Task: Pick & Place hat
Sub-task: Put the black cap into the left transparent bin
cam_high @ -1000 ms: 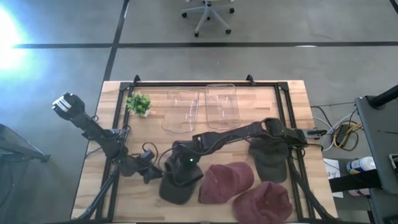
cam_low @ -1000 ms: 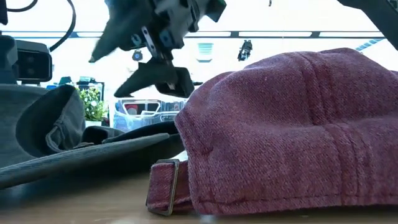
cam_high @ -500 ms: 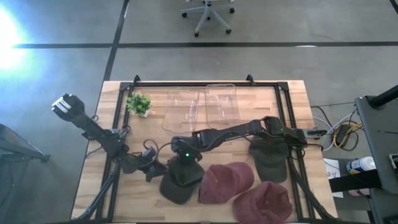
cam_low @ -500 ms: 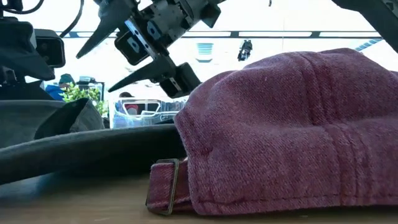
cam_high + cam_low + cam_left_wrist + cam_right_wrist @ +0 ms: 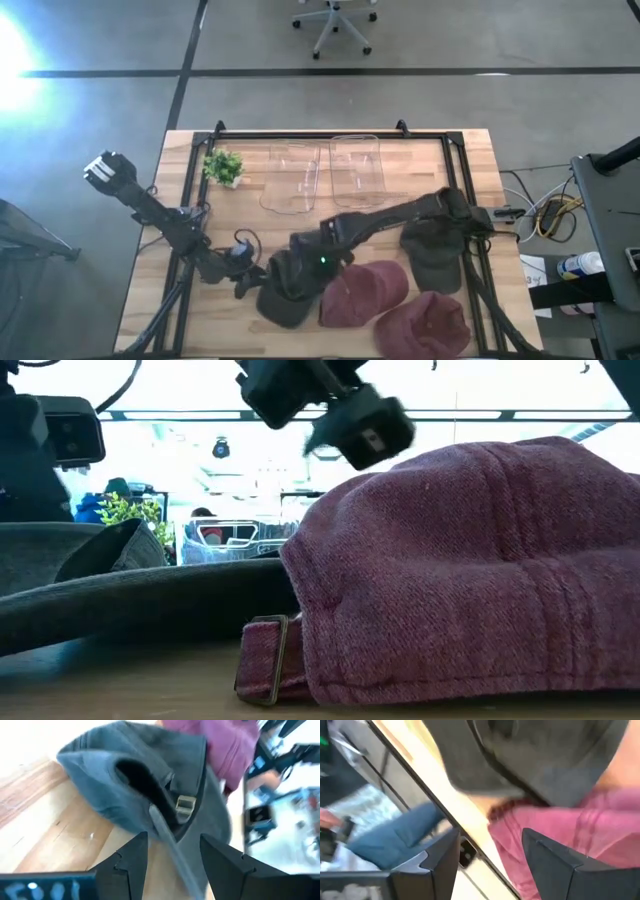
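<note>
grey hat [image 5: 283, 290] lies on desk [image 5: 190, 195] front-left, touching maroon hat [image 5: 365, 290]. left hand [image 5: 245, 283] spread, empty, just beside its back strap, strap opening facing it. right hand [image 5: 318, 262] spread above the crown. left nearer the rim.

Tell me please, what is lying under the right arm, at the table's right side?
A dark grey cap lies under the right arm, near the table's right edge. The arm covers the cap's far part, so what is there cannot be seen.
</note>
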Controlling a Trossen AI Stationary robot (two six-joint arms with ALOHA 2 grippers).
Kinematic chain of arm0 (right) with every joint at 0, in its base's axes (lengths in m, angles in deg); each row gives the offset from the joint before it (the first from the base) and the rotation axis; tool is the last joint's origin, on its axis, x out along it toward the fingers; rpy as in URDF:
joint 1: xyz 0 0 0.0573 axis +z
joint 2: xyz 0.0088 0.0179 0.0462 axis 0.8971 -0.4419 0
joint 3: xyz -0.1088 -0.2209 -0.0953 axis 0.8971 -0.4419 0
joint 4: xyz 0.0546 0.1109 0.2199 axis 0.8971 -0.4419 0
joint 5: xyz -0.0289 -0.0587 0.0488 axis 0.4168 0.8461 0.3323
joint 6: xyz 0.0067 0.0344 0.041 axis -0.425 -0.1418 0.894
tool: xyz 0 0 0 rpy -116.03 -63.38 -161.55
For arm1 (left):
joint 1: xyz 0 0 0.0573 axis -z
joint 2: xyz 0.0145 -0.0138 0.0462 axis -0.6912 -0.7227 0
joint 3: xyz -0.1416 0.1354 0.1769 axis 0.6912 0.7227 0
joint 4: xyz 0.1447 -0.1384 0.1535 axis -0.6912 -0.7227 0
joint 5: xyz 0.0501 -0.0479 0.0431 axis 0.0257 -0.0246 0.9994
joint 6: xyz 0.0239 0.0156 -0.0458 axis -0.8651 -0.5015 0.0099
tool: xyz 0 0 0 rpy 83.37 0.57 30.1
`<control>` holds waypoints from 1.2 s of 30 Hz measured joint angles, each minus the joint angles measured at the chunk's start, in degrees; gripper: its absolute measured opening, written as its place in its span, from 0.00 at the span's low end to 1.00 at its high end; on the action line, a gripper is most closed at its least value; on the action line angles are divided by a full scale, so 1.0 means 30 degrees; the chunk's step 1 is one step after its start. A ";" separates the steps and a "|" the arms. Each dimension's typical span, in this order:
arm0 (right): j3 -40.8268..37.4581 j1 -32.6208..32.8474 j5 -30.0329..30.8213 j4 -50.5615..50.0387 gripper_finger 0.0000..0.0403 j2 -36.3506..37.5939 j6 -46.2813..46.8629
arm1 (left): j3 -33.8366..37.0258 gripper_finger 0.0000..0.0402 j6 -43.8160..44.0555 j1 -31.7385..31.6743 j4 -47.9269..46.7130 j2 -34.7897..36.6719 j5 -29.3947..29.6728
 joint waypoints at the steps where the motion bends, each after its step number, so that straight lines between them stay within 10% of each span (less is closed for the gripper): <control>1: -0.0087 0.0134 -0.0027 0.0105 0.52 -0.0066 0.0145 | -0.0192 0.43 -0.0252 -0.0053 -0.0391 -0.0186 -0.0218; 14: -0.0586 0.0379 0.0831 0.2300 0.52 -0.0638 0.1657 | -0.1656 0.42 -0.1071 -0.0346 -0.0914 -0.3320 -0.1965; 25: -0.0594 0.0549 0.2725 0.1939 0.51 0.0187 -0.0522 | -0.1796 0.03 -0.1163 -0.0405 -0.0902 -0.2630 -0.1297; 36: -0.0795 -0.0143 0.8050 0.0148 0.48 0.3142 -0.0672 | -0.5050 0.02 0.2412 0.1244 -1.4708 0.2656 0.8429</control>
